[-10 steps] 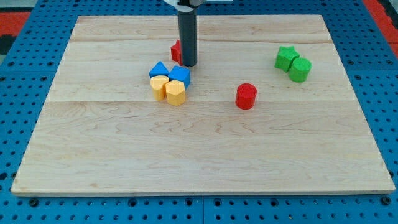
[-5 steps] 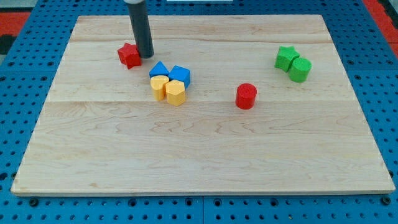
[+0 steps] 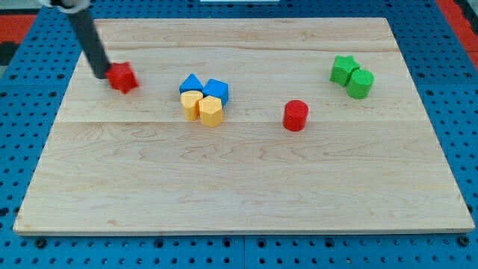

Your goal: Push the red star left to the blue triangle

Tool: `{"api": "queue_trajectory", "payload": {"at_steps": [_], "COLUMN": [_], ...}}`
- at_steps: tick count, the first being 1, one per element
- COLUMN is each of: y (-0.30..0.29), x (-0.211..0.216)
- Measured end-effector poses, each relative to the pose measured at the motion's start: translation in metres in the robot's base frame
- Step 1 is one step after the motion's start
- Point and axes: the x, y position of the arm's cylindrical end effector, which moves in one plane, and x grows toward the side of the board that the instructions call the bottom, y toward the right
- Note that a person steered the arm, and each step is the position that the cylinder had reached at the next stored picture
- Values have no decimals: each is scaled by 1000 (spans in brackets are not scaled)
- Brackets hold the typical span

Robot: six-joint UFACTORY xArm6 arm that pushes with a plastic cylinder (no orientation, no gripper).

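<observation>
**A:** What's laid out there, biggest thing first?

**B:** The wooden board (image 3: 239, 172), pale planks, filling most of the view over a blue pegboard (image 3: 22, 90). Then the dark rod, coming down from the view's top left, slanting a little. There are no jaws on it, just a plain stick holding nothing. My tip (image 3: 101, 75) sits on the board near its left edge.

**A:** And the red star?

**B:** The red star (image 3: 122, 77) is just to the right of my tip, touching it or nearly so; I can't tell which. It lies to the view's left of the blue triangle (image 3: 191, 84), well apart from it, with bare wood between.

**A:** What's around the triangle?

**B:** A tight cluster. The blue cube (image 3: 216, 90) is against its right side, and two yellow blocks sit below: a yellow block (image 3: 192, 102) on the left, shape unclear, and a yellow hexagonal block (image 3: 211, 111) on the right. All four look pressed together.

**A:** Anything else?

**B:** A red cylinder (image 3: 296, 115) stands alone right of centre. Far right, a green star (image 3: 343, 69) touches a green cylinder (image 3: 360, 84) just below and to its right.
</observation>
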Motion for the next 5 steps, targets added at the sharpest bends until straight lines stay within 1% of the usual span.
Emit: {"api": "queue_trajectory", "payload": {"at_steps": [1, 3, 5], "y": [18, 46, 56], "x": [-1, 30, 36]}}
